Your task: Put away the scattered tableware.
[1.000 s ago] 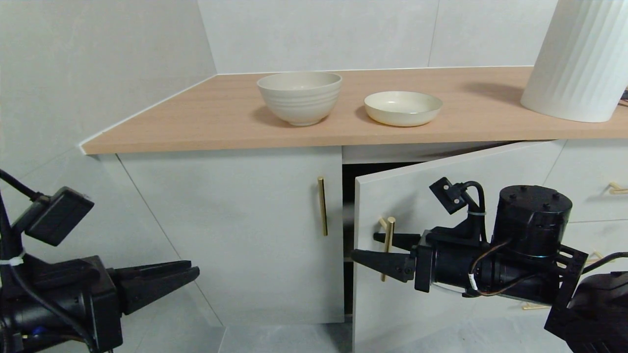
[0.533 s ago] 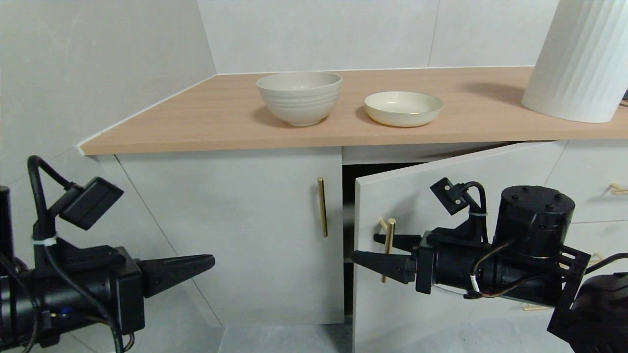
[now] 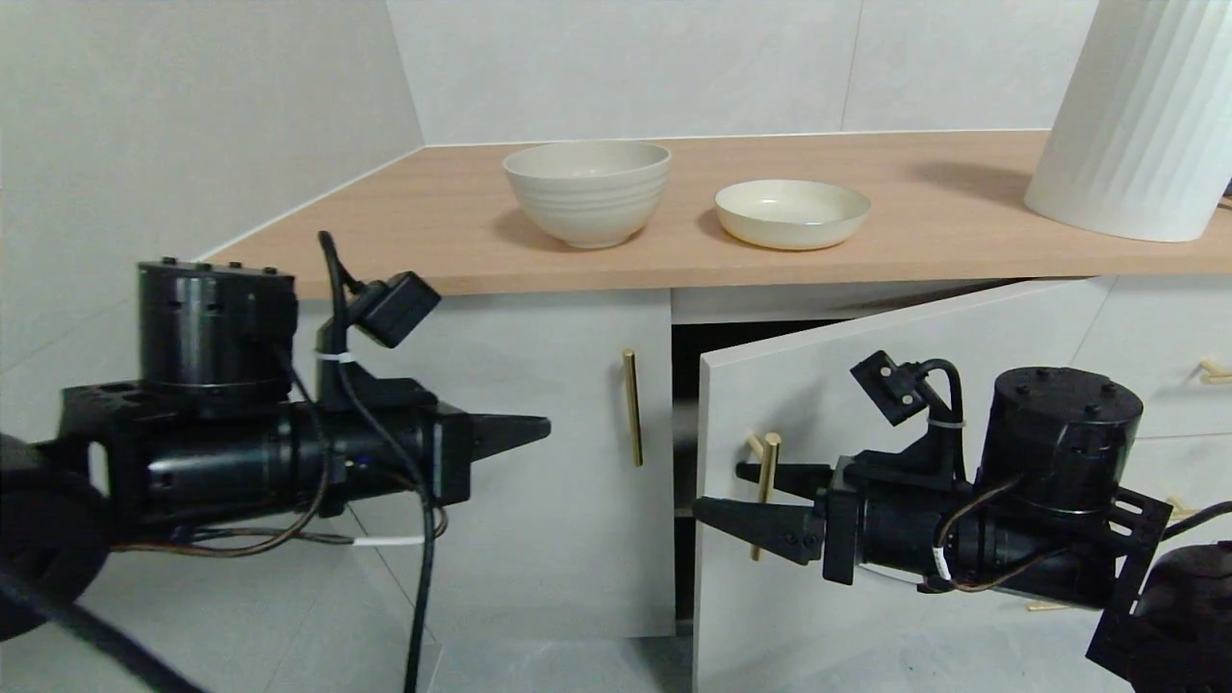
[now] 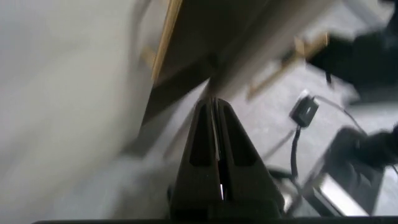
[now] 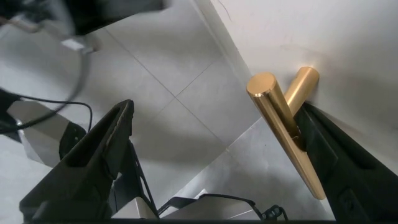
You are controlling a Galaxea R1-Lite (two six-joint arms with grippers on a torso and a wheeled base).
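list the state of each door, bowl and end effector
left door, shut
right door, partly open
deep bowl, upright on countertop
shallow bowl, upright, empty
left end effector, shut
right end effector, open, straddling the right door's handle

Wood countertop (image 3: 433, 221), grey tiled walls (image 3: 192, 125), grey floor (image 3: 577, 664).

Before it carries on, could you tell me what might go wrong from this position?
The right gripper is open around the right door handle, not clamped, so it may slip off mid-pull. The shut left gripper points toward the left door handle and might strike it.
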